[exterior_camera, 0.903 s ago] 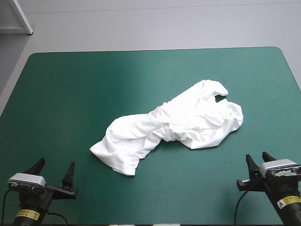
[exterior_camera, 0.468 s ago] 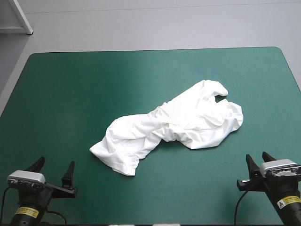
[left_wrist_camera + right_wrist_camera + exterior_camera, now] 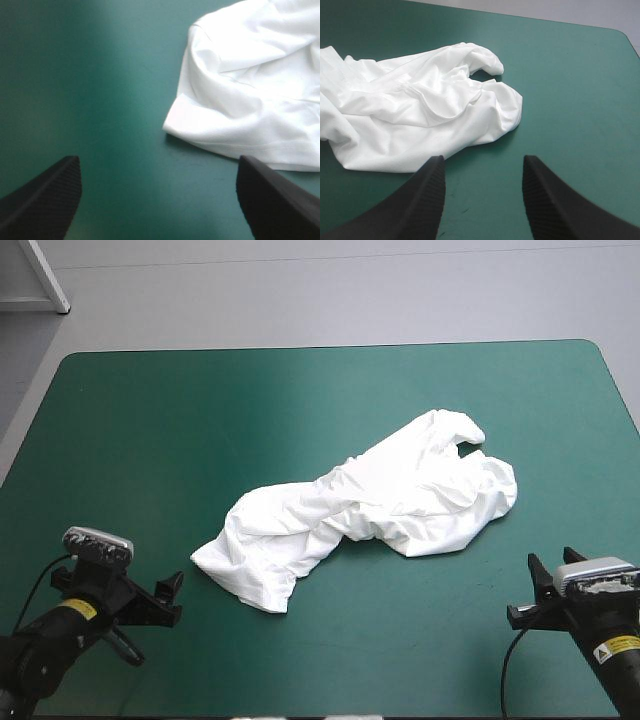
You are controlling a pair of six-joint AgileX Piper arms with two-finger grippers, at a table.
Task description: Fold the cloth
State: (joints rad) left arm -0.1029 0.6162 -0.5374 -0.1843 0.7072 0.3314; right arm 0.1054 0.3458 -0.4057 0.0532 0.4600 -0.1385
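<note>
2 grippers, left gripper [image 3: 157, 166] and right gripper [image 3: 482, 161], are spread apart near opposite ends of the T-shirt [image 3: 360, 515], judged soft and limp, best pinched at hem corners.

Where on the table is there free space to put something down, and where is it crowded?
Free: the teal-green cover between the T-shirt and the far edge, the stretch toward the left edge, and the near strip between left gripper and right gripper. Crowded: the middle and right-middle, where the T-shirt lies.
</note>
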